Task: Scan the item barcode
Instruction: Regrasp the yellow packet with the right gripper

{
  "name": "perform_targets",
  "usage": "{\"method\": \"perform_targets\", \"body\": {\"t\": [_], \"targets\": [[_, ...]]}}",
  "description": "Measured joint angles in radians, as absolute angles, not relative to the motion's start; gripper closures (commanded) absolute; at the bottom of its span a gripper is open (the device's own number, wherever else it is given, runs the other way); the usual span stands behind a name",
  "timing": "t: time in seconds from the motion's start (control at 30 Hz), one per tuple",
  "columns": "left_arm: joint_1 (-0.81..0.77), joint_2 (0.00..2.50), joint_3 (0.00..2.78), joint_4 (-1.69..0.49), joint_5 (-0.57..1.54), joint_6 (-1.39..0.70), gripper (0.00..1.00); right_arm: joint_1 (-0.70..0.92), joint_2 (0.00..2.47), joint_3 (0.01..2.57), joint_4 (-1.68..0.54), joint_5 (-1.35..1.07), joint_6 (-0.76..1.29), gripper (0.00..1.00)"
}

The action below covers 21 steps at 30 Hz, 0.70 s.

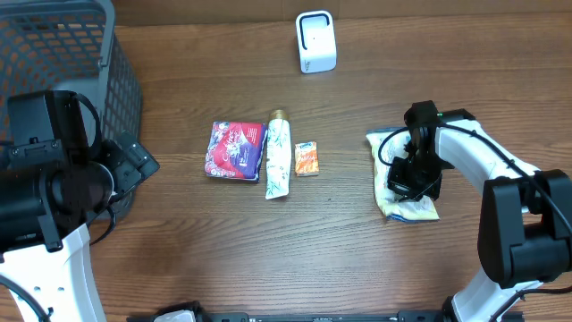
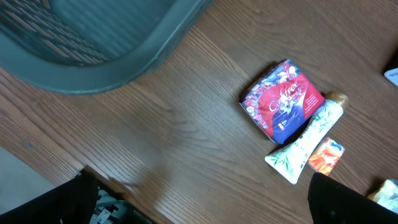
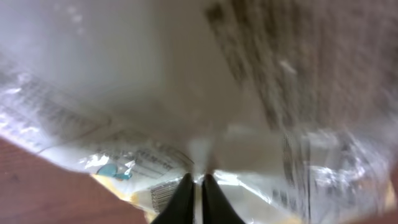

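Right gripper (image 1: 413, 175): closed, fingertips pinching the film of the white bag (image 1: 413, 211).
White bag: right side of the table (image 1: 357, 259), directly under the right gripper; its print is blurred in the wrist view.
Left gripper (image 1: 132, 165): jaws wide apart, holding nothing, at far left beside the grey basket (image 1: 63, 54).
Scanner (image 1: 315, 42): white, far edge, well apart from the bag.
Mid-table row: red packet (image 1: 235, 150) touching tube (image 1: 278, 154); orange sachet (image 1: 307, 158) just beside.

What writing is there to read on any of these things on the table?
"Carefree", as best it reads: red and purple packet.
Orange sachet: blue logo, too small to read.
Tube: print too small.
Plastic bag: print and barcode, blurred.
White device: nothing legible.
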State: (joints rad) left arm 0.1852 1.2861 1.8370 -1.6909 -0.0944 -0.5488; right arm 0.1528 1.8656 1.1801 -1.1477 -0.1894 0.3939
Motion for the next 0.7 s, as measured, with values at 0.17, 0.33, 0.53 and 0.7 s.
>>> {"method": "perform_targets", "body": {"t": [0.17, 0.33, 0.53, 0.7], "targets": [[0.185, 1.286, 1.837, -1.690, -0.094, -0.549, 0.00, 0.153, 1.871, 1.391, -1.278, -0.182, 0.354, 0.23], [0.185, 1.286, 1.837, -1.691, -0.094, -0.549, 0.00, 0.153, 1.871, 1.574, -1.265, -0.160, 0.305, 0.00], [0.185, 1.286, 1.837, -1.691, -0.094, -0.549, 0.00, 0.167, 1.871, 1.580, -1.163, -0.136, 0.271, 0.00], [0.185, 1.286, 1.837, -1.691, -0.094, -0.549, 0.00, 0.261, 1.871, 1.546, -1.151, -0.020, 0.255, 0.00]]}}
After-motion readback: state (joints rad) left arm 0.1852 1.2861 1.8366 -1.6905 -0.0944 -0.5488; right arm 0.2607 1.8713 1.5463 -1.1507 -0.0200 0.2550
